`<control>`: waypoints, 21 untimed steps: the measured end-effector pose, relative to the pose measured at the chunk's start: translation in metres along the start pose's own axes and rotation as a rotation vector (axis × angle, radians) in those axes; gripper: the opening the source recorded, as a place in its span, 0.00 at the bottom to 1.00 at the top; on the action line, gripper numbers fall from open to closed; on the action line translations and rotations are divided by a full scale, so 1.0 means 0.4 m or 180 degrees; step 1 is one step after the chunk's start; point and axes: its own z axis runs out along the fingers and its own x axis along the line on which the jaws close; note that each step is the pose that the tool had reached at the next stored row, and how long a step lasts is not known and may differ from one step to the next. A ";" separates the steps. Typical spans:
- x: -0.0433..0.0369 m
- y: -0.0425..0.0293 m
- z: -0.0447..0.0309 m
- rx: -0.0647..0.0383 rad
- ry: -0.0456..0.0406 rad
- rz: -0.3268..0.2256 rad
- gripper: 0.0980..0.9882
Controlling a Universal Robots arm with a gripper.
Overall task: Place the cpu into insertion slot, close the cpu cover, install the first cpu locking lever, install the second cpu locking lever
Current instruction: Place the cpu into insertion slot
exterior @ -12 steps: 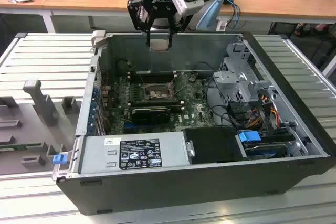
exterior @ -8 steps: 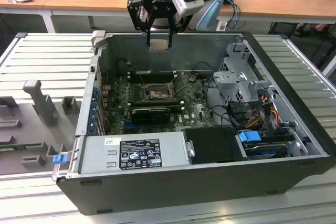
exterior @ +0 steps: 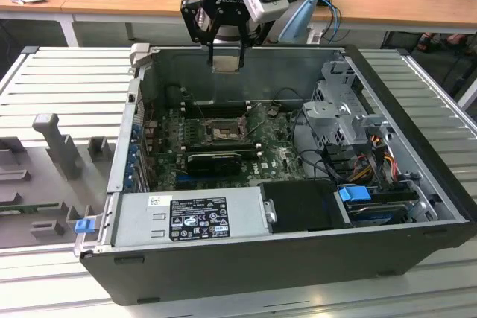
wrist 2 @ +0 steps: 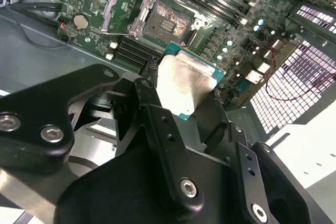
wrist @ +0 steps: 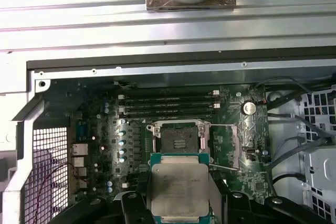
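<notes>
The small square cpu with its dull silver-grey lid hangs pinched by its edges in the black pincer, high over the open grey computer case – not yet down among the parts. In the exterior view the black-framed insertion slot with its tan contact field lies at six o'clock of the chip, bare. The thin silvery metal cpu cover stands swung open beside it.

The risk, as I judge it, is a tilted or turned chip bending the contacts – the grip is only on the rim. Long black memory slots flank the socket. In the exterior view a perforated metal drive cage with loose cables sits at three o'clock and a grey power supply box at six, narrowing the way down.
</notes>
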 end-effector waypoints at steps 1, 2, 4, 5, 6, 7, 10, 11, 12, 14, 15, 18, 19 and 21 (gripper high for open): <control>0.000 0.000 0.000 0.0000 -0.0001 0.0012 0.48; 0.000 0.000 0.000 -0.0001 -0.0003 0.0033 0.48; 0.000 0.000 0.001 -0.0003 -0.0013 0.0149 0.48; 0.000 0.000 0.001 -0.0003 -0.0015 0.0169 0.48; 0.000 0.000 0.001 -0.0004 -0.0018 0.0203 0.48; 0.000 0.000 0.001 -0.0004 -0.0020 0.0220 0.48; 0.000 0.000 0.002 -0.0005 -0.0025 0.0273 0.48; 0.000 0.000 0.002 -0.0006 -0.0026 0.0292 0.48; 0.000 0.000 0.002 -0.0006 -0.0027 0.0306 0.48; 0.000 0.000 0.002 -0.0007 -0.0031 0.0341 0.48; 0.000 0.000 0.002 -0.0007 -0.0032 0.0355 0.48; 0.000 0.000 0.002 -0.0008 -0.0039 0.0431 0.48; 0.000 0.000 0.002 -0.0009 -0.0042 0.0472 0.48; 0.000 0.000 0.002 -0.0010 -0.0046 0.0519 0.48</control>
